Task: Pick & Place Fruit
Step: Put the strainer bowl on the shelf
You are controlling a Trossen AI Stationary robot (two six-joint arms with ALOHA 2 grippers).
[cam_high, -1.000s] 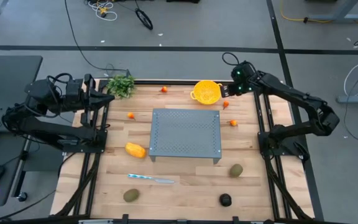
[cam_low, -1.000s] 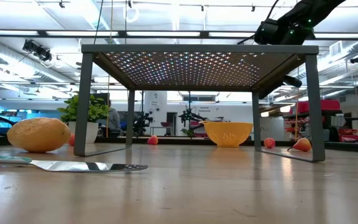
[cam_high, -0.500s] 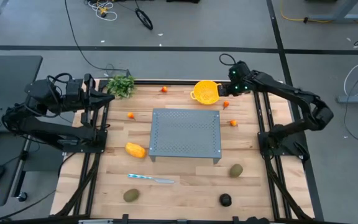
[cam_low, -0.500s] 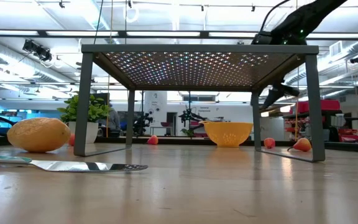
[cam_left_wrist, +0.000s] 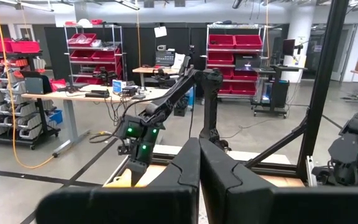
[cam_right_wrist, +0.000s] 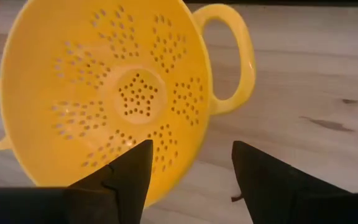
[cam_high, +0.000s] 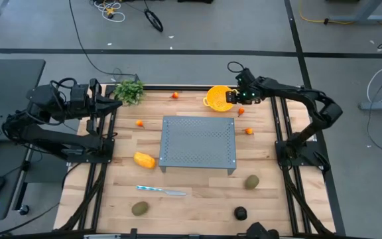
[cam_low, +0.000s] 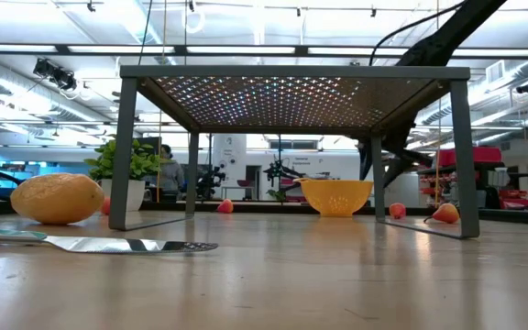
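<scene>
Above the yellow colander's (cam_right_wrist: 123,93) near rim, the right gripper (cam_right_wrist: 188,171) hangs with its fingers spread apart and nothing between them; the bowl below looks empty. The closest fruit is a small orange-red ball (cam_high: 241,111) just beside this gripper, toward the table's middle, with a second ball (cam_high: 249,131) a little farther on. Both lie on the right arm's side, so it looks the nearer arm for them. The left gripper (cam_left_wrist: 199,163), fingers pressed together, waits high above the table's left part. The yellow-orange oblong (cam_high: 144,160) lies left of the perforated grey stand (cam_high: 197,141).
</scene>
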